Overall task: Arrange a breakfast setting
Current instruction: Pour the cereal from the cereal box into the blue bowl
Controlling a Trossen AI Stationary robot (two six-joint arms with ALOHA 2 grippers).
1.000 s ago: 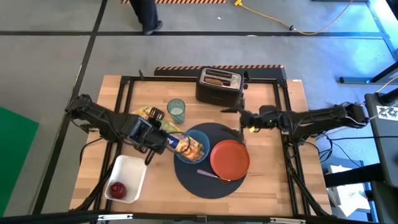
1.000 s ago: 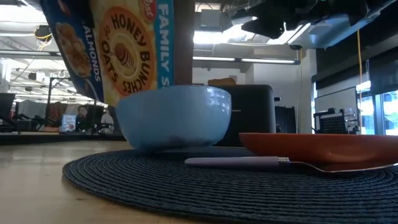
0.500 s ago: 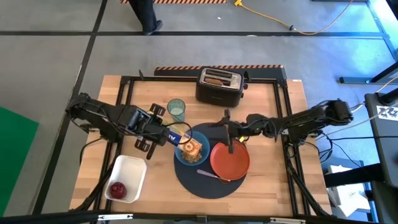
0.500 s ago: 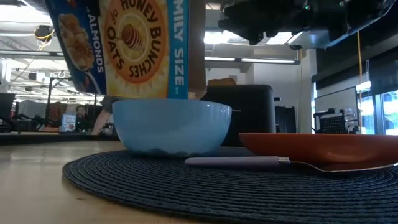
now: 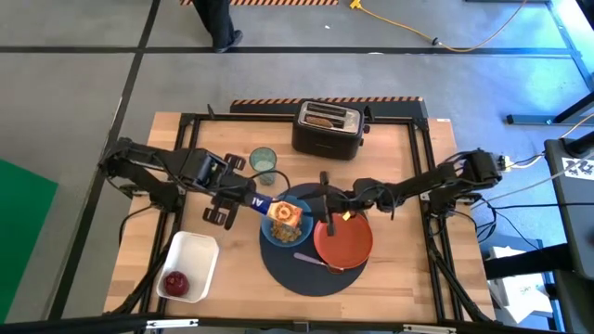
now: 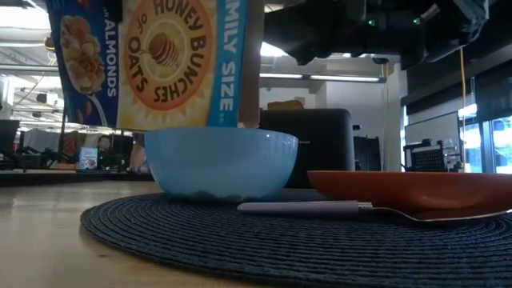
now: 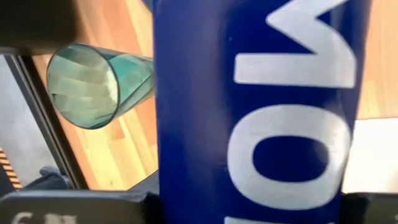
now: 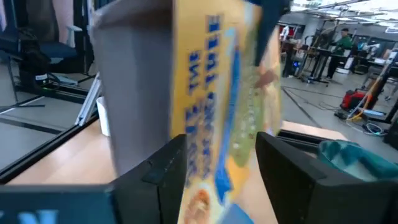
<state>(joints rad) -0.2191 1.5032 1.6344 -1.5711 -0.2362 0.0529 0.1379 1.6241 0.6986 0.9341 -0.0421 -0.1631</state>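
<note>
My left gripper (image 5: 243,197) is shut on a blue and yellow cereal box (image 5: 275,210), held tilted over the blue bowl (image 5: 286,228). In the low view the box (image 6: 160,64) hangs just above the bowl (image 6: 220,160). My right gripper (image 5: 325,199) is open, its fingers (image 8: 163,175) on either side of the box's other end (image 8: 217,106). The bowl, orange-red plate (image 5: 344,237) and metal spoon (image 5: 314,261) lie on the round dark mat (image 5: 278,271). The greenish glass (image 5: 264,164) stands on the wood. The toast (image 5: 325,117) sticks up from the toaster. The red apple (image 5: 174,281) lies in the white tub. My left gripper pinches the box's broad faces between its two fingers, at the end away from the bowl. The fingers come from the table's left, slanting down. The box is lifted clear and tilted over the bowl. My right gripper: I cannot tell whether it touches the box.
A black toaster (image 5: 327,130) stands at the table's far edge. The white tub (image 5: 195,255) sits near the front left corner. A person's legs show on the floor beyond the table (image 5: 219,23).
My left gripper has turned the cereal box, which now stands more upright over the bowl. My right gripper has moved toward the table's left and near edge, up to the box's end.
</note>
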